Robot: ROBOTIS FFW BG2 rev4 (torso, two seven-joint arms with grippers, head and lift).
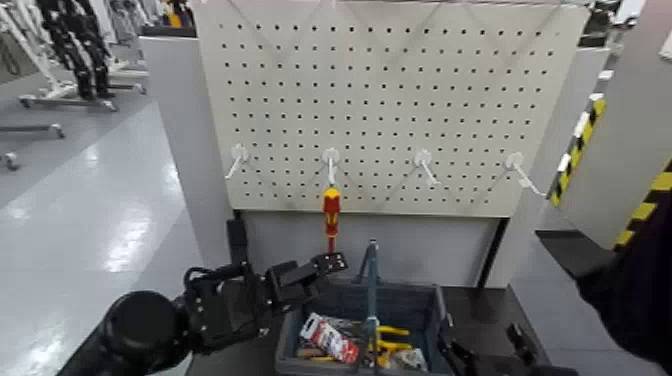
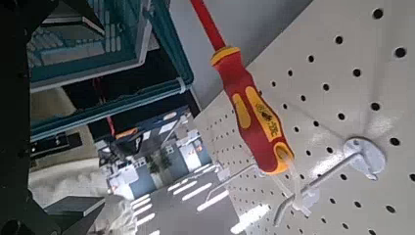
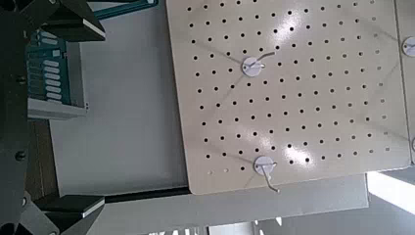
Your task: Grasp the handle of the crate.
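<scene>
Crate [image 1: 420,305] is seen directly below the pegboard [image 1: 390,100], on a dark tabletop [image 1: 480,300]; assorted tools are held inside. Handle [image 1: 371,285] is raised upright over the crate's middle, below and just right of the red-and-yellow screwdriver [image 1: 331,212], which hangs from 1 of 4 pegboard hooks. Left gripper [image 1: 318,272] is held beside the crate's left rim, below the screwdriver, jaws spread, nothing gripped, apart from the handle. Right gripper [image 1: 485,352] is placed at the crate's near right corner; jaws spread.
</scene>
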